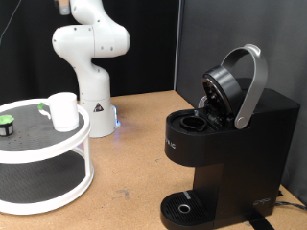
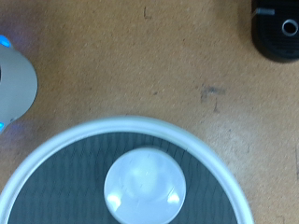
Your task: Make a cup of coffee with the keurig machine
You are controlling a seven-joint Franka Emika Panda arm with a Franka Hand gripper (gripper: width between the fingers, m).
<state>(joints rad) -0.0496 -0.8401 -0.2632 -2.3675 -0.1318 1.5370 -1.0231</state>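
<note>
The cup (image 1: 63, 110), a small white mug, stands upright on the top tier of a round white stand (image 1: 58, 153) at the exterior view's left. In the wrist view the cup (image 2: 145, 184) is seen from above, on the stand's dark mesh inside the white rim (image 2: 112, 125). The keurig machine (image 1: 230, 144), black and boxy, stands at the exterior view's right with its grey-handled lid (image 1: 251, 86) raised and the pod chamber open. Its round drip tray (image 1: 182, 206) is bare; it also shows in the wrist view (image 2: 278, 28). The gripper's tip shows at the top edge of the exterior view.
A green-topped pod (image 1: 7, 124) lies on the stand's top tier to the left of the cup, and a small green patch is on the cup's handle. The white arm's base (image 1: 93, 105) stands behind the stand; it also shows in the wrist view (image 2: 14, 86). A brown tabletop (image 1: 134, 163) lies between the stand and the machine.
</note>
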